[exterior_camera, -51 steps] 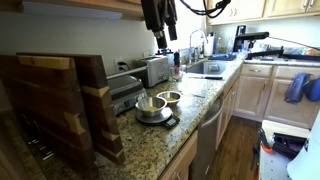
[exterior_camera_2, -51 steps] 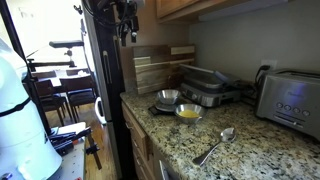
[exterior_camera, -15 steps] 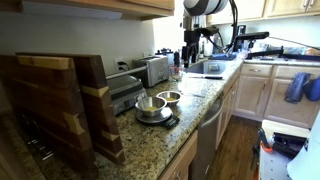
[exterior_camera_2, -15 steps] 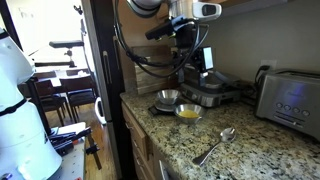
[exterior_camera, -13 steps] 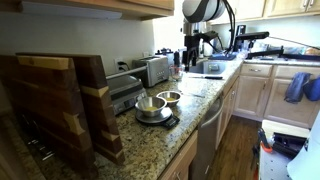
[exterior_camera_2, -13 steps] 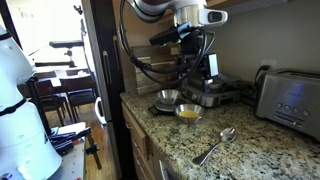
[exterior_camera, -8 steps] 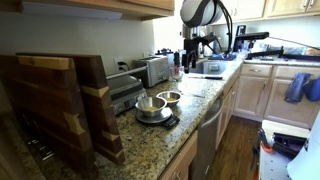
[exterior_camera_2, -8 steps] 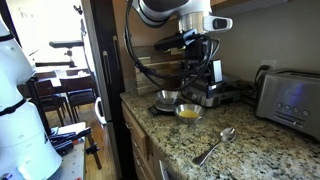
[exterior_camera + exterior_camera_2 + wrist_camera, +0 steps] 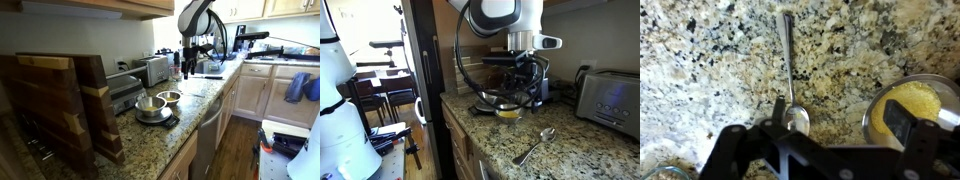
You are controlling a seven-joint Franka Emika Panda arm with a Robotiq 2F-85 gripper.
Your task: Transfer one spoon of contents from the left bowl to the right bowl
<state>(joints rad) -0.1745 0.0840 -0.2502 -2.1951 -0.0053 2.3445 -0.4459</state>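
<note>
The spoon (image 9: 790,70) lies flat on the granite counter (image 9: 700,60). In an exterior view the spoon (image 9: 535,146) is near the counter's front edge. The gripper (image 9: 820,140) hangs over it with jaws spread wide, the spoon's bowl end between them. The right bowl (image 9: 908,105), yellowish inside, sits just beside.

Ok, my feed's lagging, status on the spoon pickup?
Gripper open, above the counter. Spoon flat on the granite beneath it, not gripped. Bowl with yellow contents beside the spoon; nothing blocking.
</note>
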